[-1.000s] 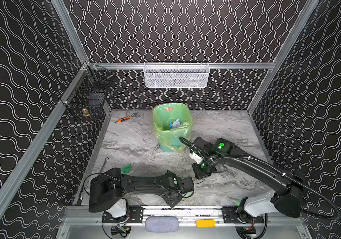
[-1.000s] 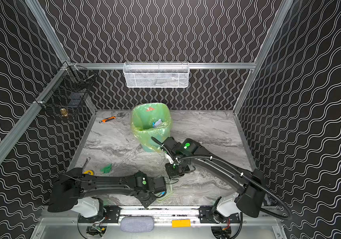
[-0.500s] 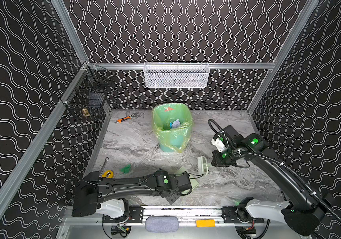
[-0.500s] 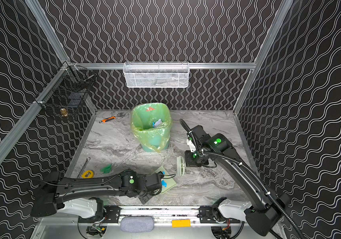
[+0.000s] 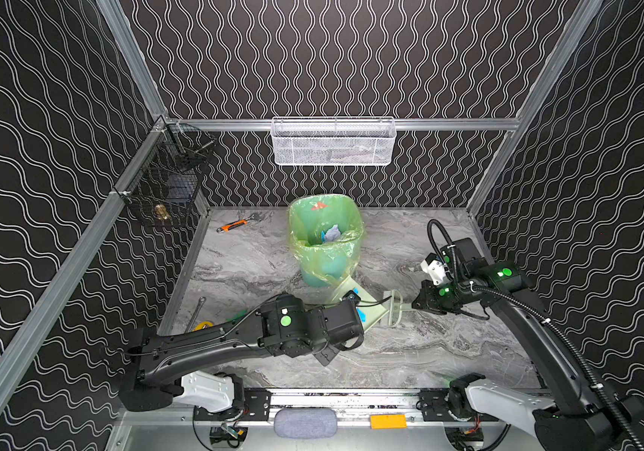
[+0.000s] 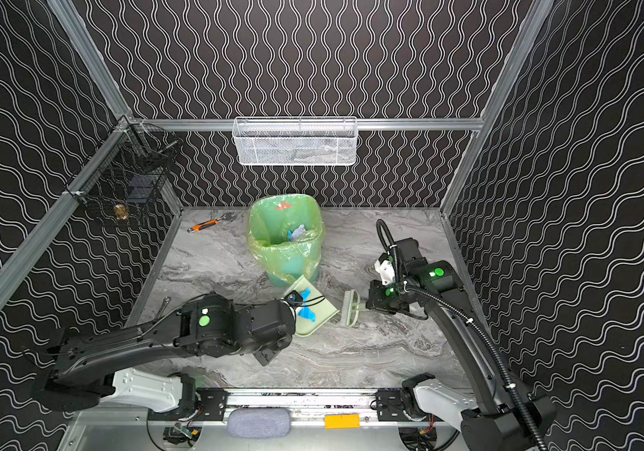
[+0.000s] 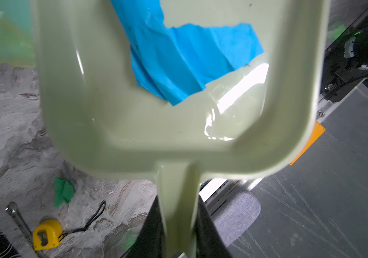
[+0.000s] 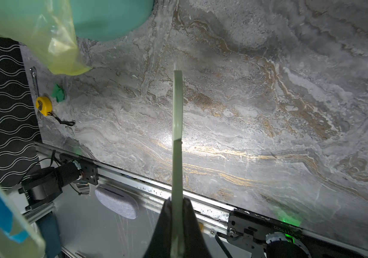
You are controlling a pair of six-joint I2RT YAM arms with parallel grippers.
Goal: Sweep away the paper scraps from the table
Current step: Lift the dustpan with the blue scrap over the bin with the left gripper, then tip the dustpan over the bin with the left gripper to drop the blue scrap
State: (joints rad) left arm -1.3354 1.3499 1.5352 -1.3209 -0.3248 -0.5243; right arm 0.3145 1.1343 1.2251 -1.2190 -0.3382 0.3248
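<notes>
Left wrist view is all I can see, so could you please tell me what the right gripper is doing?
Observer: The right gripper is shut on the handle of a pale green brush, its head beside the dustpan.
Operator: Thanks. Is anything in the bin?
Observer: Yes, pale and blue paper scraps lie inside the green-lined bin.
Operator: What lies at the back?
Observer: An orange-handled wrench, left of the bin, apart from it.

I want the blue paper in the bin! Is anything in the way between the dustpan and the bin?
Nothing visible is. The blue paper lies in the dustpan, right beside the bin. The brush is off to the other side. Only the bin's own rim probably has to be cleared.
</notes>
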